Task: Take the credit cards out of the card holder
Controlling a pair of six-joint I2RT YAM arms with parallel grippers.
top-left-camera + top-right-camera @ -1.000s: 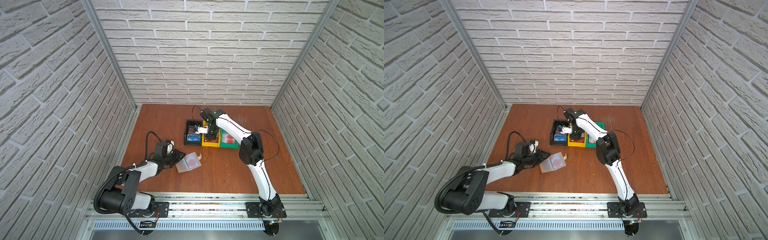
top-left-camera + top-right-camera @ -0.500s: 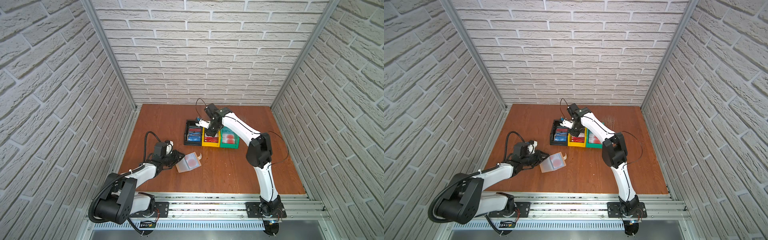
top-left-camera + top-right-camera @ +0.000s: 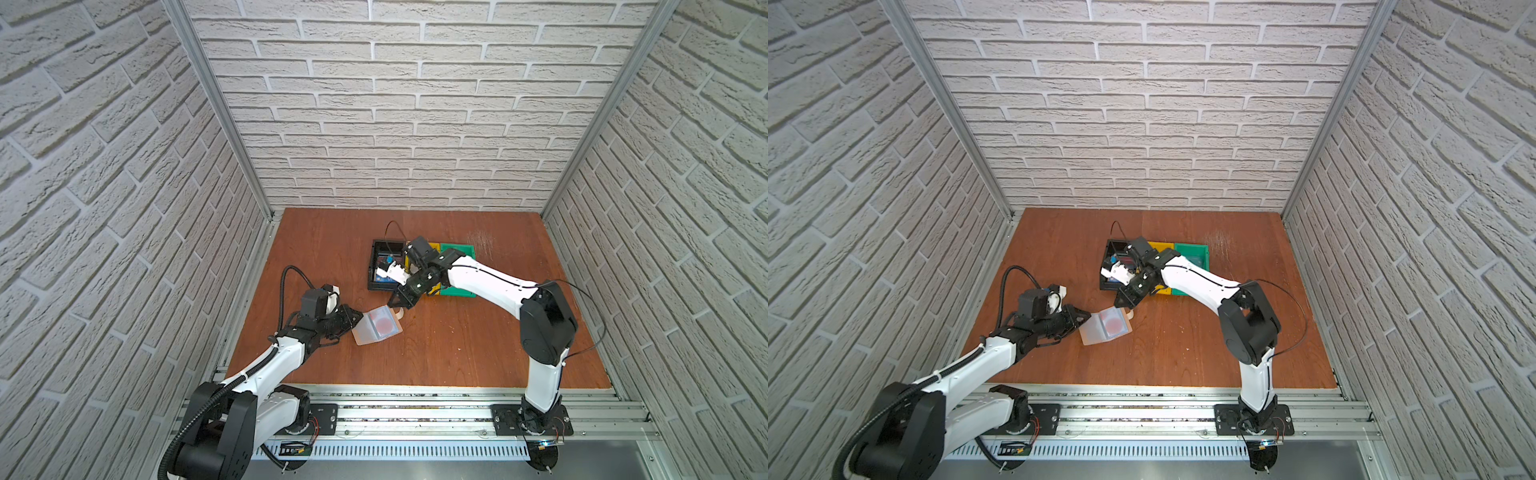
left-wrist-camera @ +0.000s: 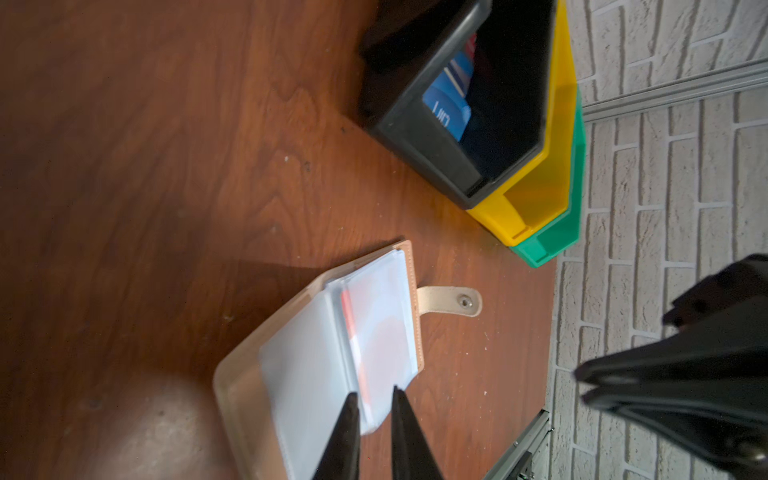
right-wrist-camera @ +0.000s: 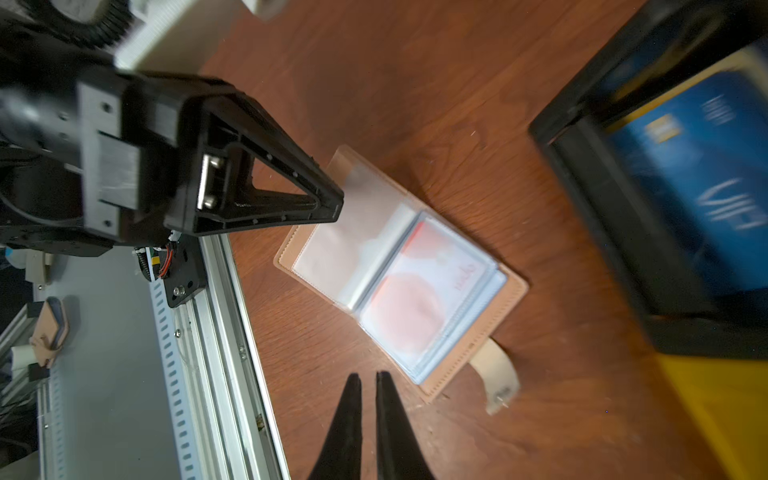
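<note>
The brown wooden bench [image 3: 457, 353] fills the lower middle of both top views. Just above its centre three plastic bins stand touching in a row: a black bin [image 3: 371, 266], a yellow bin [image 4: 536, 199] and a green bin [image 3: 457, 249].

My left end effector [image 4: 372, 397], left of centre in both top views, holds nothing, its tips just over the left part of the tan leather-like card holder [image 3: 376, 326]. The card holder lies open on the bench, below the black bin in the frame and apart from it.

My right end effector [image 5: 365, 376] is clenched on nothing. Its tips sit together beside the holder's upper right edge, near the small snap tab [image 4: 451, 301].

A pale card with a red circle [image 5: 415, 291] sits in the holder's uppermost sleeve. A blue card with white lettering [image 5: 698, 187] lies inside the black bin.
</note>
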